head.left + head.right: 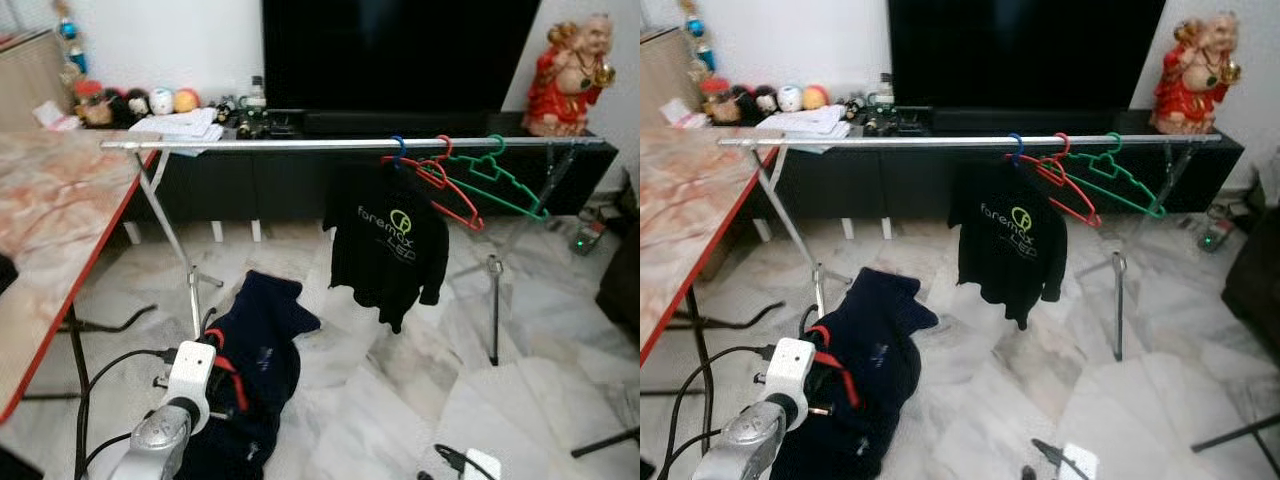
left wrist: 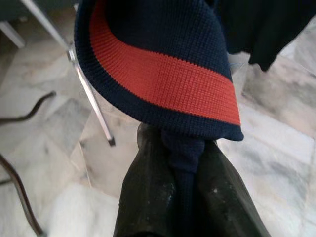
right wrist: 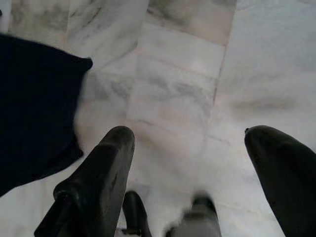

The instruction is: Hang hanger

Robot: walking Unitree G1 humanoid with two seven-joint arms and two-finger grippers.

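A: How are the jaws set?
B: The left gripper [image 2: 185,163] is clamped on the navy shirt [image 1: 250,370]; the right gripper [image 3: 192,163] is spread apart, low over the floor [image 1: 400,390].
A: And the hanger [image 1: 228,375]?
B: Inside the shirt. It should be lifted to the rail [image 1: 300,144], beside the black shirt [image 1: 388,245], hook kept upright.

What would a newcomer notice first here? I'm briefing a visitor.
The left pincer is shut on a navy garment with a red stripe, held low over the marble floor. Behind it, a black shirt hangs on the rail beside a red hanger and a green hanger.
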